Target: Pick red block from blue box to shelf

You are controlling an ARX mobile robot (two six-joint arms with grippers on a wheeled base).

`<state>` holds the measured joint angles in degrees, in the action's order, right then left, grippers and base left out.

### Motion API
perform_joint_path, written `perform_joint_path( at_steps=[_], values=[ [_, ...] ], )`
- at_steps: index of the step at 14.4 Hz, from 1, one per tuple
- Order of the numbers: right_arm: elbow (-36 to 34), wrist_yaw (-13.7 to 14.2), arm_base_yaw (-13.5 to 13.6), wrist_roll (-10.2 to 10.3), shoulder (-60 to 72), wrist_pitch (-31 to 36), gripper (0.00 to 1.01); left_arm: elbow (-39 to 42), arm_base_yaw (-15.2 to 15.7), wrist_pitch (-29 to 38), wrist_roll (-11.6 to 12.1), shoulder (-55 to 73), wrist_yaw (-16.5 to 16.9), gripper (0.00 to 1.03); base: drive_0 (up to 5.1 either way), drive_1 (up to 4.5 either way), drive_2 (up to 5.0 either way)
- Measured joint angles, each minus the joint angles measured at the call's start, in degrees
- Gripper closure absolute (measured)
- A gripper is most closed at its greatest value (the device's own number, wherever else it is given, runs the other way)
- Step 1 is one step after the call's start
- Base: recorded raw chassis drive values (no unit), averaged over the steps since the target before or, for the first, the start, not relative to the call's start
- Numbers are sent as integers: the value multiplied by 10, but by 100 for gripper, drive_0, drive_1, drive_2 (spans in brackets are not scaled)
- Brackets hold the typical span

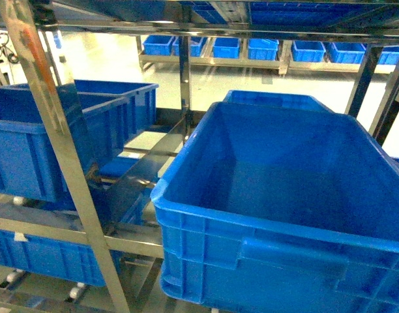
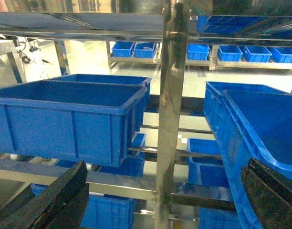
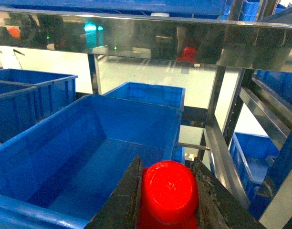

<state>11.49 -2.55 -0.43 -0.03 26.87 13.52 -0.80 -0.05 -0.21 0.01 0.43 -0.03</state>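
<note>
Fingers (image 3: 129,200) of the right gripper (image 3: 169,200) are clamped on the red block (image 3: 169,191), one dark pad on each flat side, its round stud facing the wrist camera. Glossy, hard plastic like this looks light and stiff, unlikely to deform or break, but probably slick, so a squeeze across the flat sides, low on the body, seems the safest hold. Beyond the fingers lies a dark blue crate (image 3: 88,157) with a bare floor, sitting on the shelf (image 3: 136,40) of shiny steel rails. The left gripper (image 2: 165,200) hangs with its pads wide apart and nothing between them. No turquoise box shows in any view.
</note>
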Motion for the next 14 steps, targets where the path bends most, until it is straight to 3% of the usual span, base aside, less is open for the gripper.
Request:
perform_joint_path(
  at_steps=[14],
  values=[
    [0, 0, 0, 0, 0, 0, 78, 0, 0, 0, 0, 0, 0, 5, 0, 0, 0]
  ],
)
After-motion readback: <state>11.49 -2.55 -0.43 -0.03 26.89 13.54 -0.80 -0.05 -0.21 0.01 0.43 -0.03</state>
